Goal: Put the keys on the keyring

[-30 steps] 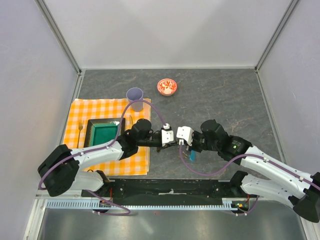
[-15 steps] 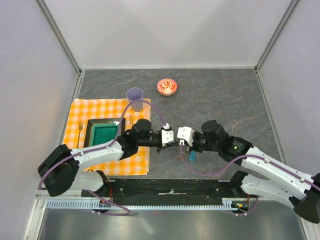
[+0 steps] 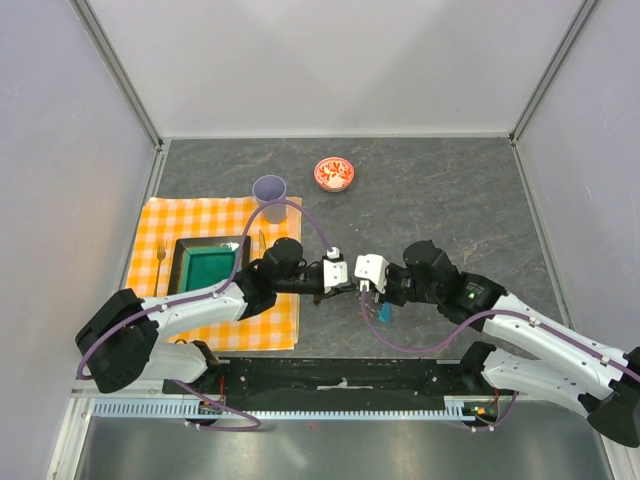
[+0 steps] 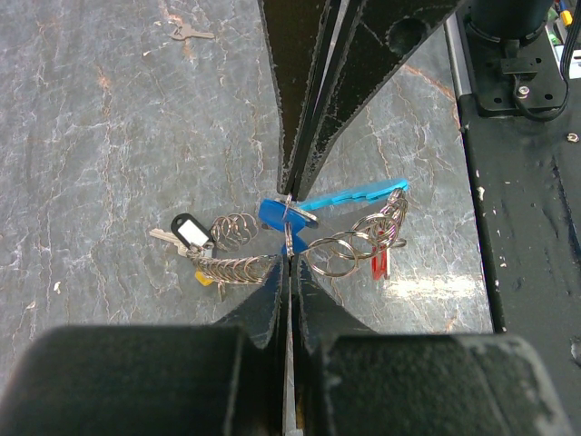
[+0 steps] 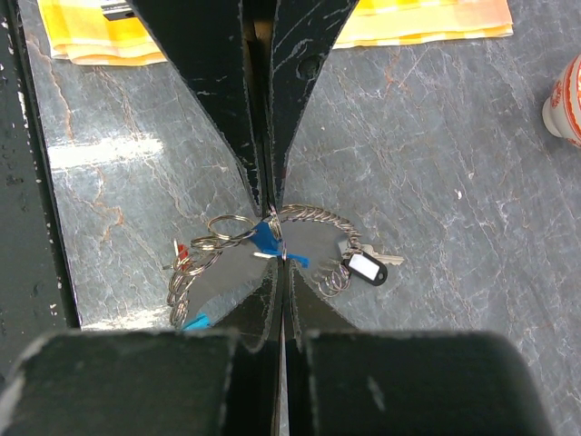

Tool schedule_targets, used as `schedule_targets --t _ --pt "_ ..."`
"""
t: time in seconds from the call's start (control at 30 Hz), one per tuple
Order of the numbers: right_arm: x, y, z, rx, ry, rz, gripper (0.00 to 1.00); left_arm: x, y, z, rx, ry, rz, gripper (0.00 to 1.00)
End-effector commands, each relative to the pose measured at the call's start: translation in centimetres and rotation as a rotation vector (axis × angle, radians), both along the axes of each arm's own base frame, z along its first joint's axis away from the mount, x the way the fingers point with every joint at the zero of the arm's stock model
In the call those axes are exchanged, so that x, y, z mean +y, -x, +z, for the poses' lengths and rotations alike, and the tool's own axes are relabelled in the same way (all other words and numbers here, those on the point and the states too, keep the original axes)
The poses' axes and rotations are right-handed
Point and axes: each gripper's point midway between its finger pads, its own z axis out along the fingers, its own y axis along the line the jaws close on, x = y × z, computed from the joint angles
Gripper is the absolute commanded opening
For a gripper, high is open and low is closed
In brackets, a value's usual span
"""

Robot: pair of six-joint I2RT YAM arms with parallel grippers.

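The keyring (image 4: 331,254), a loop of thin grey metal rings bearing a bright blue crescent fob (image 4: 354,193), was bunched between the arms near the grey marbled worktop's (image 4: 109,136) front edge. I noted a blue-headed key (image 4: 275,216) at centre, with a red key (image 4: 379,265) and a black-and-white tag (image 4: 189,232) at opposite ends. The left end effector (image 4: 289,261) and right end effector (image 5: 282,263) were clenched, tips meeting at the blue head from opposite sides; I could not tell which part they pinched.
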Motion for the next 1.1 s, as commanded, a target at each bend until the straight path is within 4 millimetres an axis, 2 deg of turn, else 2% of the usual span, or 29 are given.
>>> schedule_targets --t 0.0,0.73,1.07 --pt "0.52 0.28 0.97 -0.011 -0.034 0.023 0.00 -0.82 -0.52 2.34 -0.084 0.056 -0.012 0.02" --pt "0.50 0.36 0.87 -0.005 -0.035 0.021 0.00 -0.68 -1.13 1.89 -0.090 0.040 0.020 0.02" --pt "0.52 0.35 0.71 -0.001 -0.032 0.020 0.00 -0.79 -0.65 2.11 -0.086 0.048 -0.005 0.02"
